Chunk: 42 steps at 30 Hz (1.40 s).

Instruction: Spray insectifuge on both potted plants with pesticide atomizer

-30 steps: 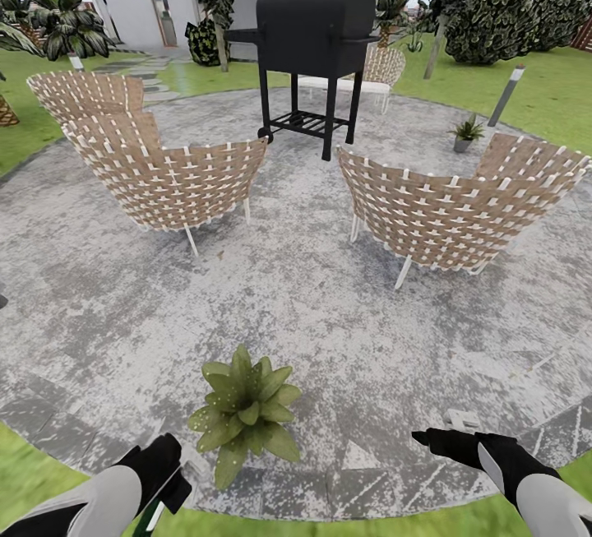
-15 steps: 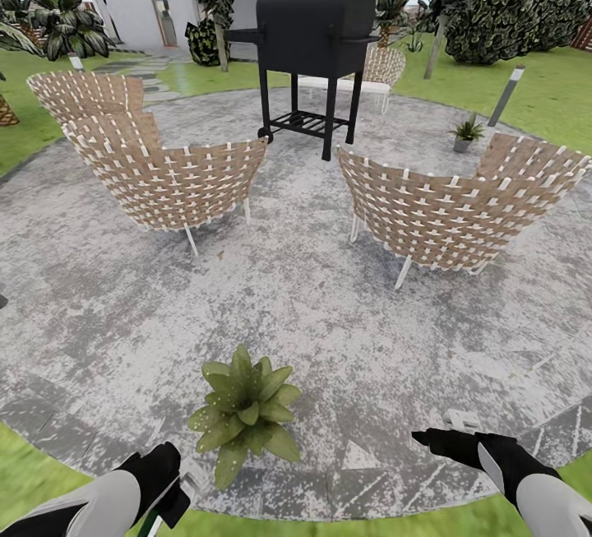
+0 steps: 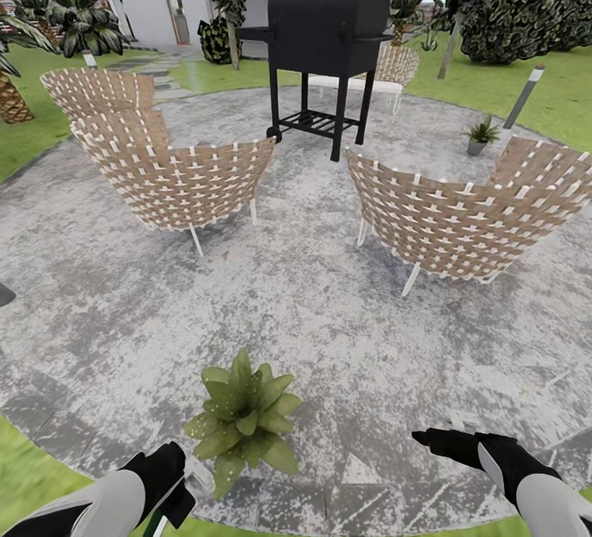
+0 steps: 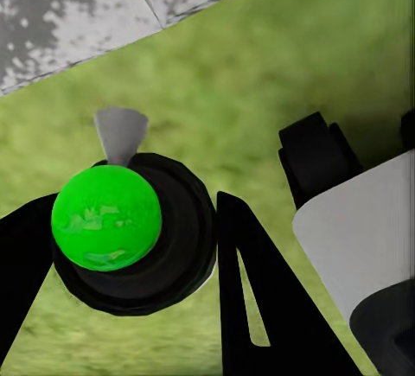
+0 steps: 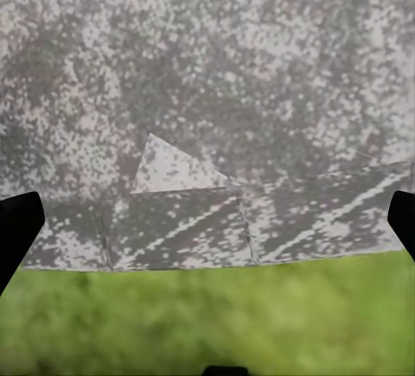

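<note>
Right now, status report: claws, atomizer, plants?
Left claw shut on atomizer. Right claw open. Near potted plant just ahead; far one behind chair.

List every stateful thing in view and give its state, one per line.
Left end effector: shut on the pesticide atomizer, over grass at the patio edge.
Pesticide atomizer: held, seen from above, green-topped, dark collar.
Right end effector: open, empty, above the patio edge.
Near potted plant: upright on the patio, ahead of the left arm.
Far potted plant: upright, beside the bollard lamp.
Grill: lid closed.
</note>
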### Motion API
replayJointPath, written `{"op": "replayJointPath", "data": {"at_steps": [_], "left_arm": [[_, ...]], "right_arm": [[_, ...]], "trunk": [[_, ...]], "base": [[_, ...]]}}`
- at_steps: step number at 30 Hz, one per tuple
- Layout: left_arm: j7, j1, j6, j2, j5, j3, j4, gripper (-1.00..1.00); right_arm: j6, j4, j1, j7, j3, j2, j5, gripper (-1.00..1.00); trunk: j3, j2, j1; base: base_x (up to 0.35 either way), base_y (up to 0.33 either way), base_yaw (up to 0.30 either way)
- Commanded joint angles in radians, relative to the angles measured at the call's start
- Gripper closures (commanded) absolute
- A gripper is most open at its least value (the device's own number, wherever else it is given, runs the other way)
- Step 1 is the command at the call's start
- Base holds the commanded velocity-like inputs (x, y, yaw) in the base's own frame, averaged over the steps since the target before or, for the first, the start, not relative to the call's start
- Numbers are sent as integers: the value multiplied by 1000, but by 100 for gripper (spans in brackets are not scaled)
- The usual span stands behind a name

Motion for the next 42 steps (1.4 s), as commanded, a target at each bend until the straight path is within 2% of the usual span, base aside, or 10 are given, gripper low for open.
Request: {"op": "replayJointPath", "data": {"at_steps": [1, 9, 15, 20, 27, 35, 38, 42], "left_arm": [[-7, 0, 5, -1, -12, 6, -2, 100], [-6, 0, 8, -11, -12, 5, -3, 100], [-5, -1, 11, -38, -12, 6, -5, 100], [-5, -3, 12, -43, -12, 6, -8, 100], [-6, -3, 87, -44, -11, 6, -131, 100], [-7, -4, 92, -66, -11, 6, -148, 100], [-41, -7, 92, -78, -11, 6, -148, 100], [-60, -8, 92, -80, -11, 6, -148, 100]], "right_arm": [[6, -2, 0, 6, -9, 0, 9, -100], [6, -2, 0, 6, -9, 0, 9, -100], [6, -2, 0, 6, -9, -1, 9, -100], [6, -2, 0, 6, -9, -2, 9, -100], [6, -2, 0, 6, -9, -3, 9, -100], [6, -2, 0, 6, -9, -3, 9, -100], [6, -2, 0, 6, -9, -4, 9, -100], [6, -2, 0, 6, -9, -5, 9, -100]], "trunk": [[-1, 0, 0], [-1, 0, 0], [-1, 0, 0], [-1, 0, 0], [-1, 0, 0], [-1, 0, 0], [-1, 0, 0], [-1, 0, 0]], "base": [[3, -2, 0], [81, -105, -44], [8, -9, -227], [0, 0, -45], [0, 0, -1], [0, 0, 0], [0, 0, 0], [0, 0, 0]]}}
